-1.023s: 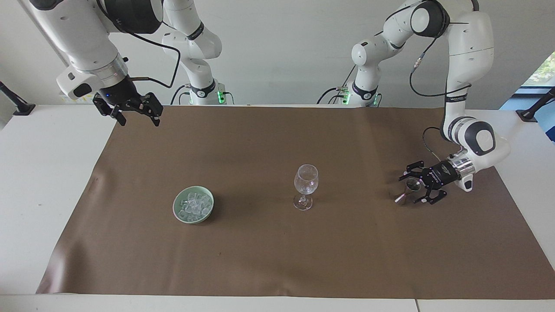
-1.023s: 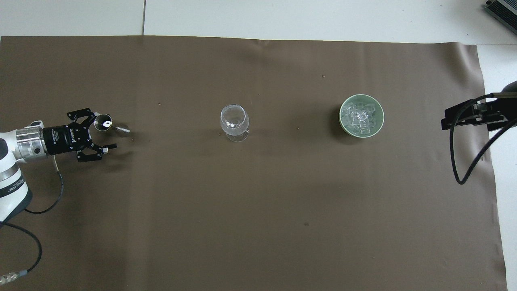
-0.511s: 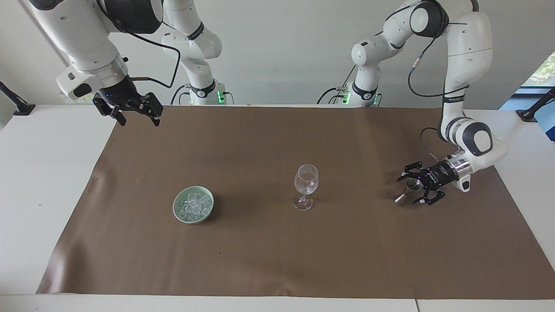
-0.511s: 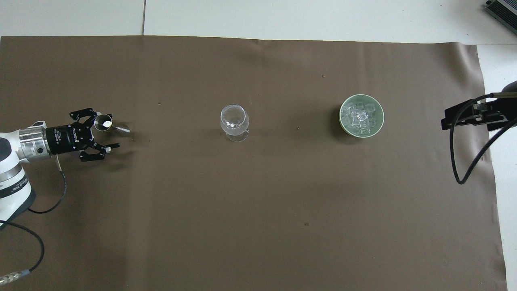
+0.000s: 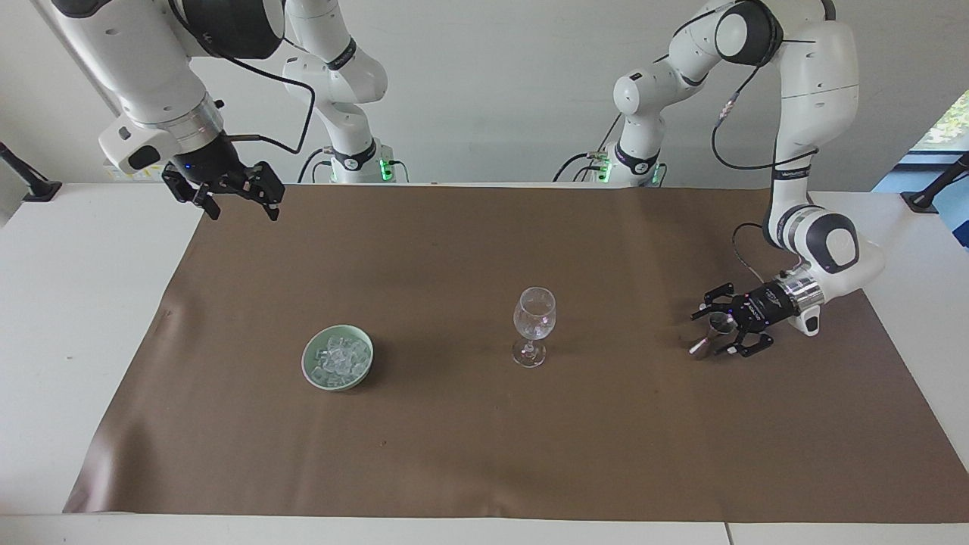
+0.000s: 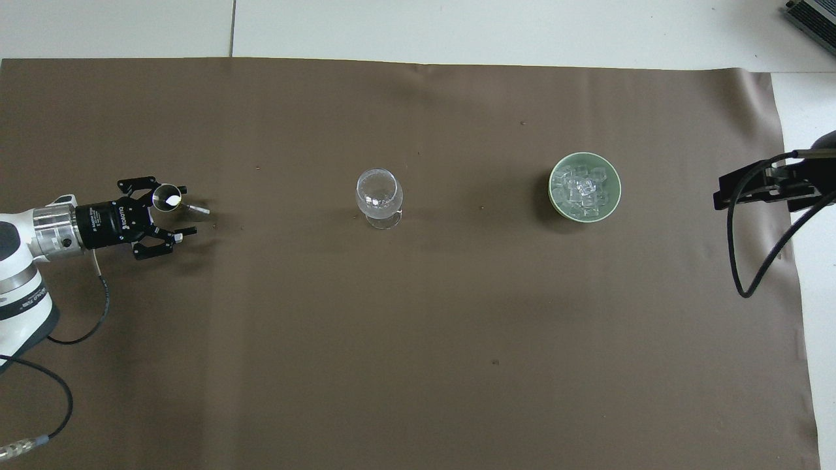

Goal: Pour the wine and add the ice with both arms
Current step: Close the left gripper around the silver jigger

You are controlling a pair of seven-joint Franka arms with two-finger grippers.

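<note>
A small metal measuring cup (image 5: 719, 325) (image 6: 166, 197) stands on the brown mat at the left arm's end of the table. My left gripper (image 5: 708, 333) (image 6: 186, 210) lies low and level there, open, with a finger on each side of the cup. A clear wine glass (image 5: 534, 324) (image 6: 379, 196) stands upright mid-table. The ice (image 5: 339, 357) (image 6: 581, 186) fills a pale green bowl (image 5: 312, 371) (image 6: 614, 202) toward the right arm's end. My right gripper (image 5: 239, 206) hangs open, high over the right arm's end of the mat. No wine shows.
The brown mat (image 5: 484, 439) covers most of the white table. The left arm's cable (image 6: 78, 326) trails on the mat by its wrist. A black cable (image 6: 751, 261) loops down from the right arm. Black clamps (image 5: 30, 185) sit at the table's corners.
The left gripper has slid a little farther around the measuring cup, and its fingers have drawn closer together. The right arm has not moved.
</note>
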